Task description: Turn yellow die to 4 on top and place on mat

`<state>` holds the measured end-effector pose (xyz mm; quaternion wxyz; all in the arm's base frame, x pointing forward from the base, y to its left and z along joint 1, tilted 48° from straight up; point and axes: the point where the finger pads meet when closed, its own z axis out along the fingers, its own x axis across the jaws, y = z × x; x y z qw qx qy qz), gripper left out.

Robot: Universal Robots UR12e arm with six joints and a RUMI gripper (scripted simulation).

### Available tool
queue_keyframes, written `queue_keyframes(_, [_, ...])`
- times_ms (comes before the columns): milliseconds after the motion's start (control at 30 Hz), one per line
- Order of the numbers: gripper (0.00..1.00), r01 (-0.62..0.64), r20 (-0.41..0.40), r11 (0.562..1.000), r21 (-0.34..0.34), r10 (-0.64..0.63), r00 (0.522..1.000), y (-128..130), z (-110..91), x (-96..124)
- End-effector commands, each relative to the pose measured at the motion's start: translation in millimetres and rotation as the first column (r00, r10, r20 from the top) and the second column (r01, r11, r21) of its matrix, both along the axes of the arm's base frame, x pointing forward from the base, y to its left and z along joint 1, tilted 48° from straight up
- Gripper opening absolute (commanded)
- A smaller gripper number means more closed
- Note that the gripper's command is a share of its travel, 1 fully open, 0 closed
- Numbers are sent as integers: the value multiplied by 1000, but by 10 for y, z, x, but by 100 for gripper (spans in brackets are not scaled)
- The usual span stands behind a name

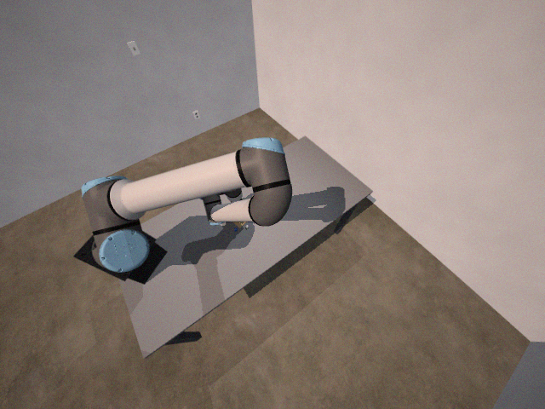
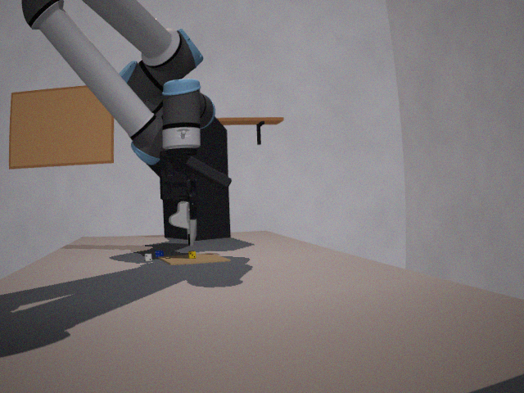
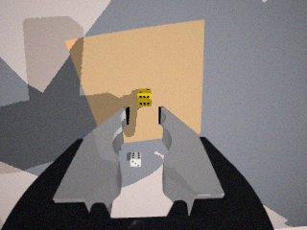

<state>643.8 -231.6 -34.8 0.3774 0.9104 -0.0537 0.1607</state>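
"Across the middle of the top view, what is the surface?"

"A long pale tabletop, set at a slant over a mottled brown floor. A blue-grey wall fills the upper left, bearing two small white wall plates; a pinkish wall fills the right."

"Exterior view, room fittings?"

"A tan framed board at left, partly behind the arm, and a brown wooden shelf above centre. Shadows cross the tabletop."

"The task die?"

"The small yellow die rests on the thin tan square mat, centre of the wrist view, inside the mat's edges. Its uppermost number cannot be read with confidence."

"Gripper condition?"

"The grey-fingered black gripper stands with its fingers parted, above the yellow die in the exterior view. Nothing is pinched."

"Obscured items?"

"The arm covers much of the mat in the top view. The small white die is off the mat, lower centre of the wrist view. The small blue die shows there only as a sliver, left of the fingers; its pips are illegible."
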Motion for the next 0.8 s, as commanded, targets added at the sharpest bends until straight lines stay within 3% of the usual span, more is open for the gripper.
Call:
queue_keyframes(0, [18, 0, 0, 1000, 0, 0, 1000, 125, 119, -41])
queue_keyframes(333, [18, 0, 0, 1000, 0, 0, 1000, 398, 376, -139])
queue_keyframes(600, [18, 0, 0, 1000, 0, 0, 1000, 433, 409, -152])
queue_keyframes(633, [100, 0, 0, 1000, 0, 0, 1000, 433, 409, -152])
queue_keyframes(767, [100, 0, 0, 1000, 0, 0, 1000, 433, 409, -152])
